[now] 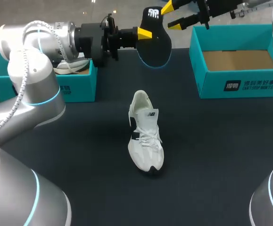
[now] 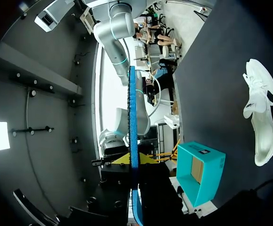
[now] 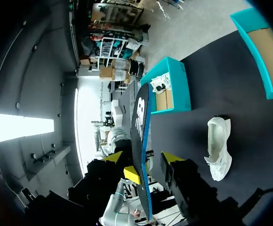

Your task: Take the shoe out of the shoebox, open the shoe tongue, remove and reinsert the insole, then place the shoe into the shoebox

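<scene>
- The table (image 1: 211,155) is a dark, matte surface; a white shoe (image 1: 145,139) lies in its middle, toe towards the near edge.
- A teal shoebox (image 1: 249,84) stands open at the far right.
- A second teal box (image 1: 79,87) is at the far left, with something pale inside.
- The left gripper (image 1: 144,33) is clamped on the black insole (image 1: 156,44), held in the air above the far edge.
- The right gripper (image 1: 171,15) has its fingers spread beside the insole's upper end, gripping nothing.

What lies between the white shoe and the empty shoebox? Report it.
Only bare table lies between the shoe and the empty shoebox, shown in the head view.
</scene>
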Motion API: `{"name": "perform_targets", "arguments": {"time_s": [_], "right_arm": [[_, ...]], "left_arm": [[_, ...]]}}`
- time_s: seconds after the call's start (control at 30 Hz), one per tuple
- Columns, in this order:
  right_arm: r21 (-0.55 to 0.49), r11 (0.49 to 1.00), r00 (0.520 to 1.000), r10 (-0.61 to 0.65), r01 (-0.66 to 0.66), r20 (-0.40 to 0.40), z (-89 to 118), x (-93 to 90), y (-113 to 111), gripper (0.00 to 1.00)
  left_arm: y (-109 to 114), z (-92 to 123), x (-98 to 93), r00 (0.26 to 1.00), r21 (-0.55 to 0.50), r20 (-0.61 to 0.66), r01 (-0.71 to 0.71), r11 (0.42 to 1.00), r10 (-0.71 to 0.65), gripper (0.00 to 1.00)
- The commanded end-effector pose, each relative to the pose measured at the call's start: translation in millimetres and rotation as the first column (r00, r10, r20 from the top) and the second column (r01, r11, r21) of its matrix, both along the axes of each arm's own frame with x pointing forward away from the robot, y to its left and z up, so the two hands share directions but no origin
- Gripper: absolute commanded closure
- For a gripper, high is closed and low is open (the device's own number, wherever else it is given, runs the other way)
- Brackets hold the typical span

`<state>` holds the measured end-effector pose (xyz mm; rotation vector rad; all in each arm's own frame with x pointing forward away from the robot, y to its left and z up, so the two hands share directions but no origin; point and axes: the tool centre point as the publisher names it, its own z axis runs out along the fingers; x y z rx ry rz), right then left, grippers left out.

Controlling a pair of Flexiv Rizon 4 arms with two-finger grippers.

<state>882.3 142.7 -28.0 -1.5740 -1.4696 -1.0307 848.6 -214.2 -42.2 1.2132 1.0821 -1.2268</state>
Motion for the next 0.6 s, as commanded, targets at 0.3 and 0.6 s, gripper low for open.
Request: {"name": "perform_targets", "arguments": {"time_s": [0.3, 0.6], "right_arm": [[0.144, 0.977, 0.970, -0.179, 0.156, 0.164, -14.1, -31.8, -37.6, 0.00], [0.141, 0.973, 0.964, -0.205, 0.183, 0.166, -13.6, -31.9, -41.1, 0.00]], "left_arm": [[6.8, 5.3, 0.9, 1.000, 0.000, -0.007, -0.012, 1.000, 0.012, 1.00], [5.1, 13.7, -2.6, 1.000, -0.002, -0.005, 0.010, 1.000, -0.010, 1.00]]}}
